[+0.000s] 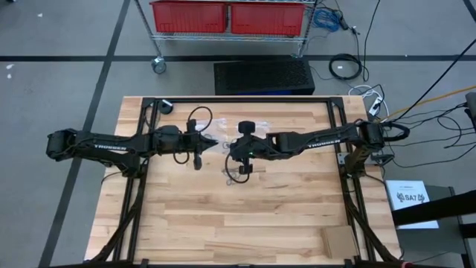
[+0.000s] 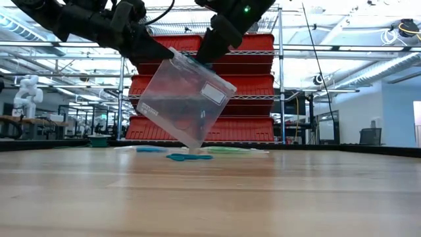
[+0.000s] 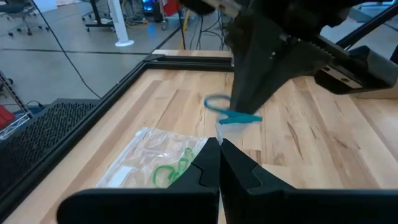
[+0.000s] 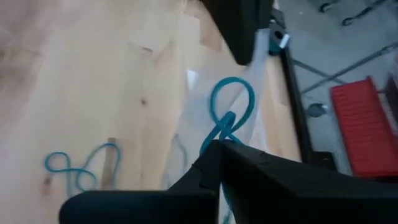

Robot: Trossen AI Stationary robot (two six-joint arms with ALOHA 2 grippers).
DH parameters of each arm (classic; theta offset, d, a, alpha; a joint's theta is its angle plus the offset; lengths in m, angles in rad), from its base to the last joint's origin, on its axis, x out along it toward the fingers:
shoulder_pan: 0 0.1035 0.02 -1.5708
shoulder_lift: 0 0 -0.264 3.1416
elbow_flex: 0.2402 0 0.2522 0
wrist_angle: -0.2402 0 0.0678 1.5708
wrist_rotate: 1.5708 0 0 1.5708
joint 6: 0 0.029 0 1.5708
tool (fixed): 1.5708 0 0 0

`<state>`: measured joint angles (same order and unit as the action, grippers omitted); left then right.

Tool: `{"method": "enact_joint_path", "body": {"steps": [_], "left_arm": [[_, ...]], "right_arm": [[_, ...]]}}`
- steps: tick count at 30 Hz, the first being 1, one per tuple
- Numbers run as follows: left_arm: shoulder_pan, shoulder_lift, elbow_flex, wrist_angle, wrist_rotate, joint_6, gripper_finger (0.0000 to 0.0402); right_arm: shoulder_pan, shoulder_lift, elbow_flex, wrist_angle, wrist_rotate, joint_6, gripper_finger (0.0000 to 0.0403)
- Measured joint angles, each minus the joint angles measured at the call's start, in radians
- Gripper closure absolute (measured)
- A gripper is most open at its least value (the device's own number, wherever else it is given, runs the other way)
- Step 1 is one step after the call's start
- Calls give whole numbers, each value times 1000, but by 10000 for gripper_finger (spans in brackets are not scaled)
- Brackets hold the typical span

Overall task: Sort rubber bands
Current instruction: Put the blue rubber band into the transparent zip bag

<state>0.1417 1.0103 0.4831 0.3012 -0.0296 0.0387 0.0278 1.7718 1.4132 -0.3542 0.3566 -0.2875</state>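
Blue rubber bands seemingly lie flat.

Table top: pale wood planks, smooth, faint satin sheen, framed by matt black metal rails. Held bag: clear, glossy thin plastic with a white label. Rubber bands: smooth blue elastic. Gripper fingers: matt black plastic. Bins: red plastic.

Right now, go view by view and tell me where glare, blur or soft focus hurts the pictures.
High view: even light, all sharp. Low view: bright ceiling lights behind, arms dark against them; the near table is soft, and the clear bag shows pale reflections. Left wrist view: the other arm up close is blurred. Right wrist view: blue bands and wood look smeared.
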Motion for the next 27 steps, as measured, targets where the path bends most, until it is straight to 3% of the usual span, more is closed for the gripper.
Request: {"method": "enact_joint_path", "body": {"steps": [9,21,27], "left_arm": [[0,0,0,6,33,-5,401],[0,3,0,-4,55,-5,401],[0,3,0,-3,54,-5,401]], "right_arm": [[-62,31,0,22,-153,107,395],[-74,-9,2,-14,-273,247,285],[-73,-26,2,-26,-291,274,267]]}}
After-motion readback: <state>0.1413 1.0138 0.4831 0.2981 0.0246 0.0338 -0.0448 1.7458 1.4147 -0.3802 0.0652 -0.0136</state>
